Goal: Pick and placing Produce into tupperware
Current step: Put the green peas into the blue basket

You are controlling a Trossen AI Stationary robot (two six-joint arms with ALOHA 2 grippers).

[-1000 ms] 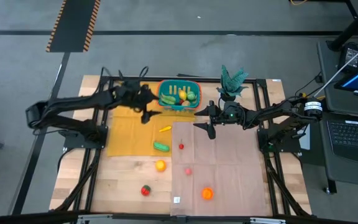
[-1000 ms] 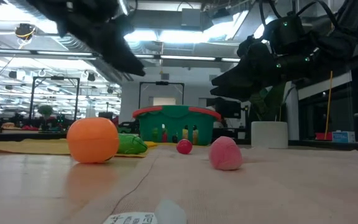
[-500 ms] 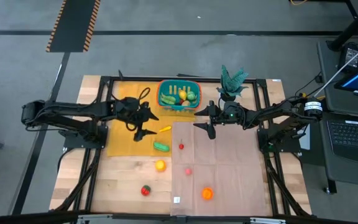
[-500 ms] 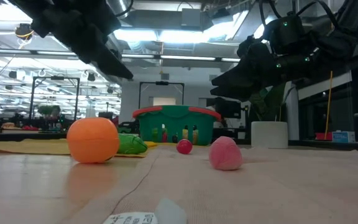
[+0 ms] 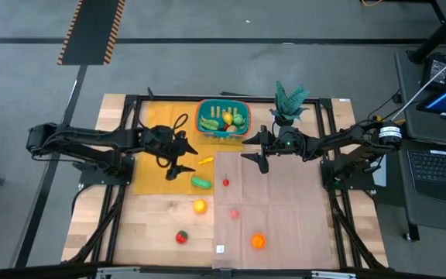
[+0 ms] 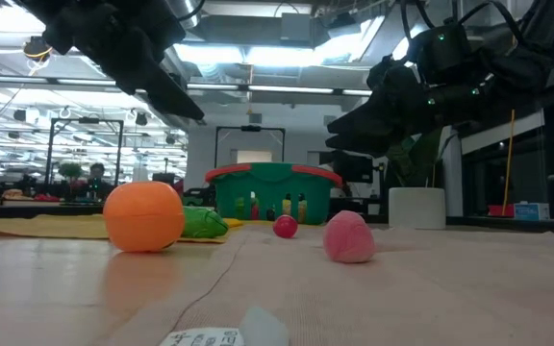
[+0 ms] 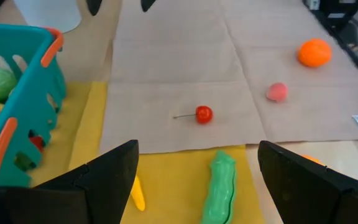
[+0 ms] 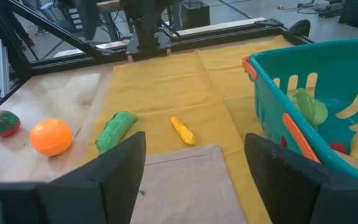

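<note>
Dark and empty, my left gripper [image 5: 178, 167] hangs with its fingers spread wide just in front of the teal-blue slotted plastic basket with the orange-red rim [image 5: 223, 118]. A second ago it was up against that basket's left rim; since then it has swung down and forward over the mustard-yellow cloth [image 5: 155, 167]. I read that as one delivery finished and the next pick beginning, with nothing in my grasp yet.

Closest to the basket, straight ahead of my left fingers, lie a small yellow-orange toy carrot [image 5: 205, 161] and, a little farther out, a green toy cucumber [image 5: 200, 183]. Beyond them from the basket sit a tiny red cherry [image 5: 225, 182], a pink ball [image 5: 235, 212], an orange fruit with a yellow side [image 5: 199, 206], a red tomato-like piece [image 5: 181, 237] and a round orange [image 5: 258, 241], farthest away. Yellow and green pieces already fill the basket.

My right gripper [image 5: 262, 161] waits just right of the basket, fingers also parted and holding nothing, unmoved over the last second.

Everything rests on a pale wooden tabletop [image 5: 149, 225] partly covered by brown paper [image 5: 285, 209], with a potted green plant [image 5: 289, 101] to the basket's right. Behind stretches a bright workshop hall with ceiling lights.
</note>
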